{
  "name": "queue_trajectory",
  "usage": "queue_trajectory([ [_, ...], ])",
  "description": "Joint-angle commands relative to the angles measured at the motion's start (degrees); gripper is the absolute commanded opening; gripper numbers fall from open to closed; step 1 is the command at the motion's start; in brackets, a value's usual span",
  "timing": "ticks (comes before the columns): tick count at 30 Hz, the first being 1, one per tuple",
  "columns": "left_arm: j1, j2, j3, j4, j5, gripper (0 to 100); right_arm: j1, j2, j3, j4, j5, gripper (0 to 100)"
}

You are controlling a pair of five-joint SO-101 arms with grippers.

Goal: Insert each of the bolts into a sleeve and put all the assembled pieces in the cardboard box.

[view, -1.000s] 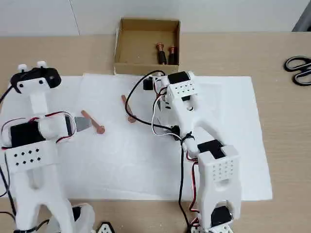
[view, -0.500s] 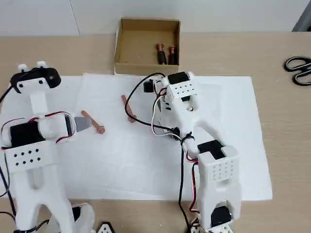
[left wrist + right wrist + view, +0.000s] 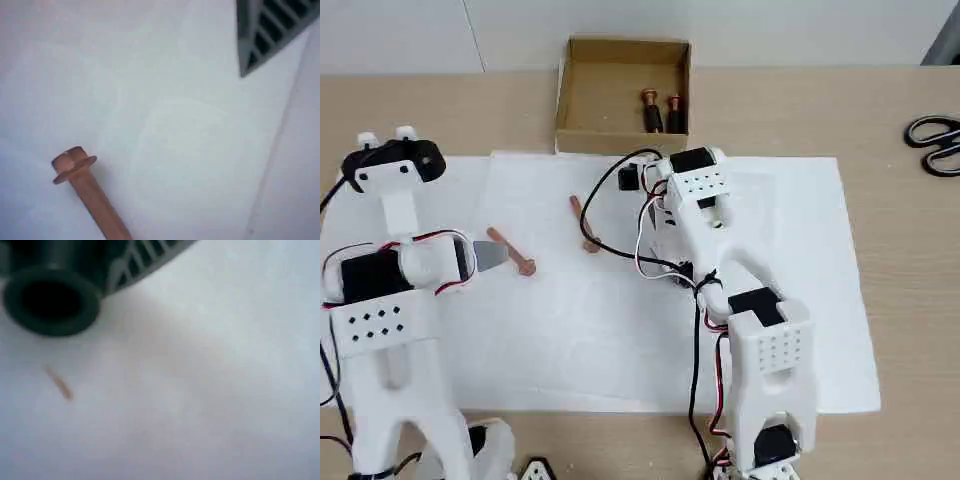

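Two assembled pieces [image 3: 660, 110] in cardboard box [image 3: 576, 100], two bolts [image 3: 511, 251] loose outside it; right gripper [image 3: 638, 180] clamps a sleeve [image 3: 50, 302], left gripper [image 3: 488, 255] state can't tell.

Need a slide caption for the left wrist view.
Copper bolt lying on the white sheet beside the left gripper, not yet sleeved.

bolt [image 3: 85, 187]: copper-toned metal, dull, smooth shank
sleeve [image 3: 50, 302]: black, matt, looks plastic
box [image 3: 576, 100]: brown cardboard, matt
sheet [image 3: 580, 330]: white, soft, faintly creased
table [image 3: 820, 110]: pale wood grain, smooth
arms [image 3: 775, 350]: white plastic, matt
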Motion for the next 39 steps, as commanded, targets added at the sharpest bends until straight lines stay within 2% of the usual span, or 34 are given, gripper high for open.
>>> queue_trajectory([
  [1, -0.1, 0.2, -0.3, -1.2, -0.5, 32, 0.4, -5.9, -3.6, 6.1, 3.5, 0.4],
  [7, -0.2, 0.3, 0.7, -1.6, -3.9, 33, 6.0, -18.2, -3.8, 5.8, 8.5, 0.3],
  [11, -0.2, 0.3, 3.8, -3.5, -4.1, 33, 9.3, -23.8, -3.7, 5.8, 8.6, 0.3],
  [18, -0.3, 0.4, 5.9, -8.7, -6.2, 33, 9.8, -26.6, -1.4, 6.0, 8.4, 0.3],
  [21, 0.4, 2.0, 5.3, -9.1, -4.0, 33, 10.0, -27.8, 2.4, 5.9, 8.4, 0.3],
  [26, 2.1, 12.7, -4.4, -4.8, -4.0, 32, 10.1, -30.3, 8.1, 5.7, 8.7, 0.4],
  [33, 9.0, 31.3, -21.9, -2.1, -14.2, 32, 10.0, -34.6, 8.4, 5.7, 8.5, 0.4],
  [39, 15.2, 44.5, -33.6, -1.9, -19.2, 32, 10.1, -37.0, 8.4, 5.9, 8.4, 0.4],
])
